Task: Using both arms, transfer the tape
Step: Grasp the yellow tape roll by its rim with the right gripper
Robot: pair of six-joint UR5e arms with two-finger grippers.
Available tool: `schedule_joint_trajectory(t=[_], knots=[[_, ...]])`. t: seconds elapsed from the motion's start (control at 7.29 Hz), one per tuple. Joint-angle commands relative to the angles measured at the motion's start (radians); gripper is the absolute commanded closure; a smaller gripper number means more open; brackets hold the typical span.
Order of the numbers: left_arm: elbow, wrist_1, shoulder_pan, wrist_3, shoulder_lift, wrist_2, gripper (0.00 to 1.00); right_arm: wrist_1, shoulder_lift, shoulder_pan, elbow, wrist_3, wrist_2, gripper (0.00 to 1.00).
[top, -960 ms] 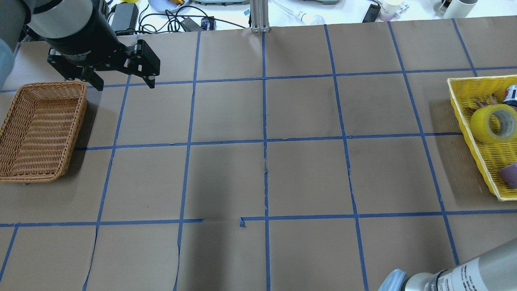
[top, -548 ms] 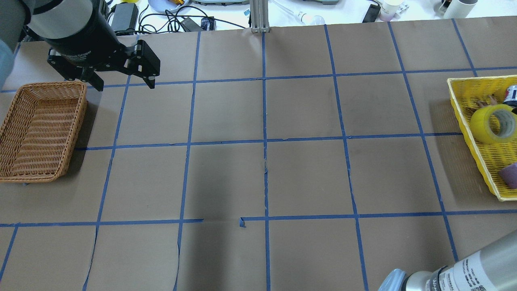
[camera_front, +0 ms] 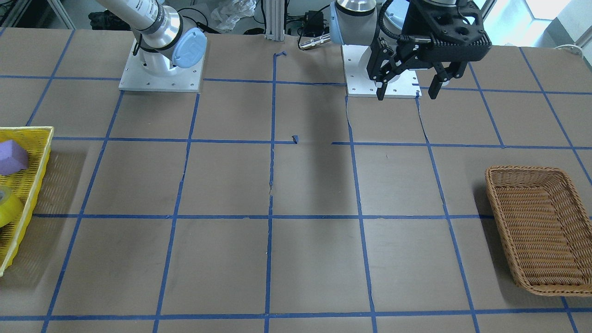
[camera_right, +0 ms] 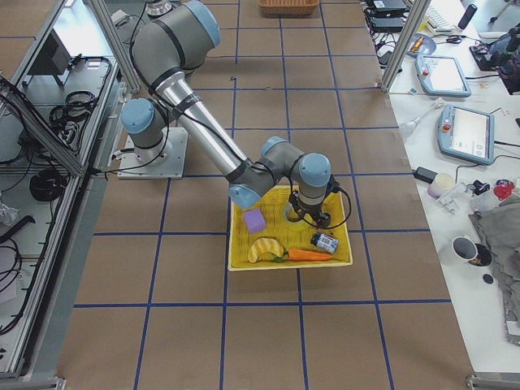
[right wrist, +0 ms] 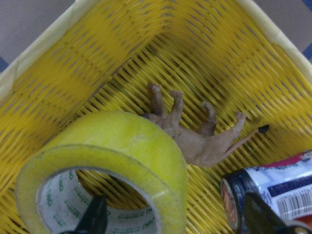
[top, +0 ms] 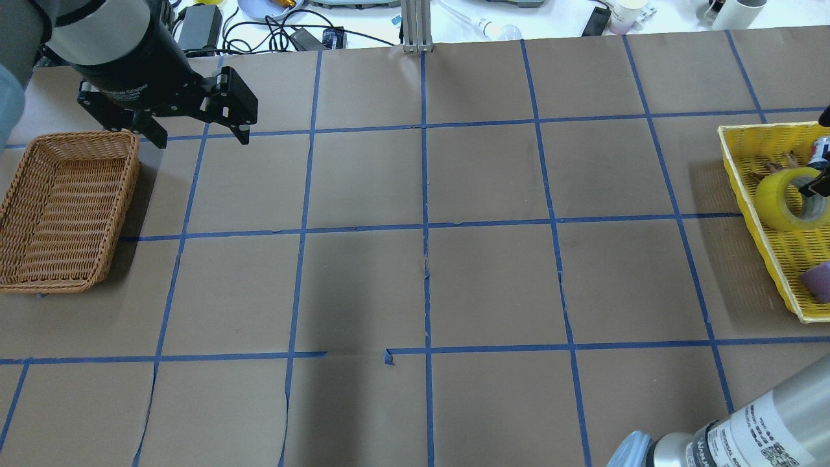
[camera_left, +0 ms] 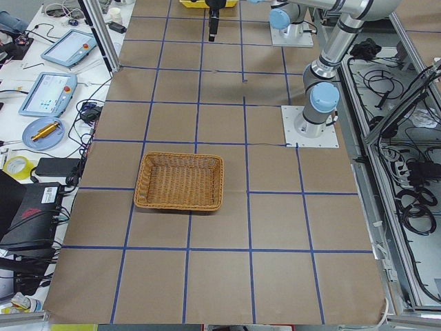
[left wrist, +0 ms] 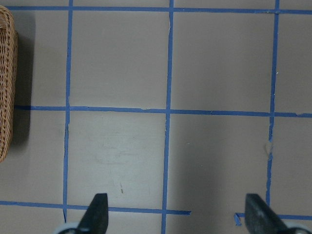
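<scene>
The yellow tape roll [top: 786,201] lies tilted in the yellow basket [top: 746,188] at the table's right end; it also shows in the right wrist view [right wrist: 112,146] and the front view [camera_front: 7,206]. My right gripper [right wrist: 175,219] is open just above it, one fingertip [right wrist: 95,214] over the white core, the other [right wrist: 258,214] outside the roll by a can. Two black fingertips [top: 814,187] show at the overhead view's right edge. My left gripper [top: 200,137] is open and empty above the table, beside the wicker basket's far corner; it also shows in the front view [camera_front: 407,95].
The wicker basket [top: 65,207] sits at the left end. The yellow basket also holds a brown toy animal [right wrist: 195,136], a can [right wrist: 273,190], a purple foam block [top: 818,280], a banana [camera_right: 264,248] and a carrot [camera_right: 309,254]. Cables and clutter lie past the far edge.
My right gripper's fingertips have come into the overhead view over the tape, and the right forearm has shifted. The left gripper has stayed almost still.
</scene>
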Motion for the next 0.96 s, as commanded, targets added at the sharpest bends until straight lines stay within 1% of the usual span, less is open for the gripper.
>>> schedule_joint_trajectory(t=[0.0,0.14,0.27,0.41,0.55,0.69,0.82], knots=[[0.001,0.0,0.0,0.002,0.001,0.005,0.0,0.004,0.009,0.0,0.0,-0.017,0.013,0.24],[0.0,0.0,0.0,0.0,0.001,0.005,0.0,0.004,0.009,0.0,0.0,-0.015,0.013,0.53],[0.0,0.0,0.0,0.0,0.001,0.003,0.0,0.004,0.006,0.0,-0.001,-0.012,0.002,0.85],[0.0,0.0,0.0,0.0,0.001,0.003,0.0,0.006,0.001,0.0,-0.001,-0.012,-0.005,1.0],[0.0,0.0,0.0,0.0,0.001,0.003,0.0,0.015,-0.008,0.0,-0.008,-0.012,-0.015,1.0],[0.0,0.0,0.0,0.0,0.003,0.003,0.0,0.024,-0.049,0.0,-0.005,0.0,-0.053,1.0],[0.0,-0.001,0.0,0.0,0.003,0.003,0.0,0.055,-0.086,0.0,-0.008,0.011,-0.048,1.0]])
